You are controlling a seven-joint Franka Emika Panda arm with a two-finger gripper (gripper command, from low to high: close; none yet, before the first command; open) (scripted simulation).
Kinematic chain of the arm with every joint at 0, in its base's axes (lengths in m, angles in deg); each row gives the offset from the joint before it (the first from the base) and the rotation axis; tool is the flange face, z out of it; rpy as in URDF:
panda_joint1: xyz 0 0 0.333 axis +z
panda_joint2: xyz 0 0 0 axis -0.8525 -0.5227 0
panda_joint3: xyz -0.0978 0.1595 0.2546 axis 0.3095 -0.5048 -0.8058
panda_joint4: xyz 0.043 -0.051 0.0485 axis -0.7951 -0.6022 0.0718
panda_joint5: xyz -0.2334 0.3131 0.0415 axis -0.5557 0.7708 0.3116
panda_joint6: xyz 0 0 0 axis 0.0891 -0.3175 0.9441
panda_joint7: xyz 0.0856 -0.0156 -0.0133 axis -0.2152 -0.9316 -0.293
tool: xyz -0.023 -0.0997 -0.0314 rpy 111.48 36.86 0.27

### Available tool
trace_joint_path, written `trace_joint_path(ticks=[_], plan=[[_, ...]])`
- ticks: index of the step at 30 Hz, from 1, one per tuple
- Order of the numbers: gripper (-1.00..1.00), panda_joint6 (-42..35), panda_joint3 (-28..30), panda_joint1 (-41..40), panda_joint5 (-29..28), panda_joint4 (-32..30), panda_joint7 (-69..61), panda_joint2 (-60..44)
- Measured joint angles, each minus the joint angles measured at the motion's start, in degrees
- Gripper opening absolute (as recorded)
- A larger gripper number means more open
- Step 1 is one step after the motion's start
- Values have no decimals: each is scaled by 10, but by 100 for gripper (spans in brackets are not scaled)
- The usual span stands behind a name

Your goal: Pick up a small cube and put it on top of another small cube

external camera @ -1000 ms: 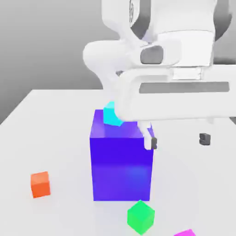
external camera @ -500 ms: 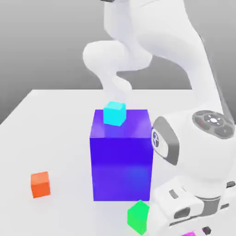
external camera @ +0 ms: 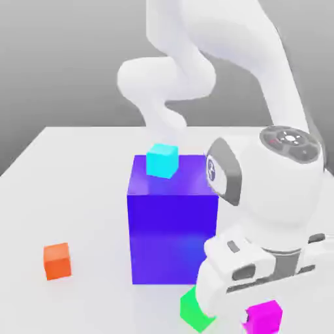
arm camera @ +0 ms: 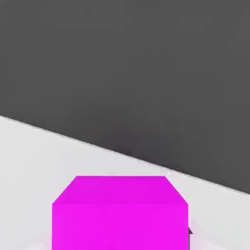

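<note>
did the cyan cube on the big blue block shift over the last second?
No. The cyan cube sits on the same spot at the back edge of the big blue block's top, while the arm has swung down in front.

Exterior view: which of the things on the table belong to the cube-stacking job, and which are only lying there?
Belong to the job:
- magenta cube, at the gripper, which is shut on it
- another small cube as the base; which one, the pictures do not tell

Only lying there, as it seems:
- big blue-purple block
- cyan cube on top of it
- orange cube
- green cube
</note>
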Motion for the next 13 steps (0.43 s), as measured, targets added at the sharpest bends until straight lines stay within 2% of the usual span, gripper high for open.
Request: trace_joint_path(ticks=[5,9,10,13], plan=[[-100,9,18,-24,25,-96,7,88],[-100,76,26,-25,13,-105,18,30],[100,92,28,-23,10,-104,21,14],[100,92,28,-23,10,-104,21,14]])
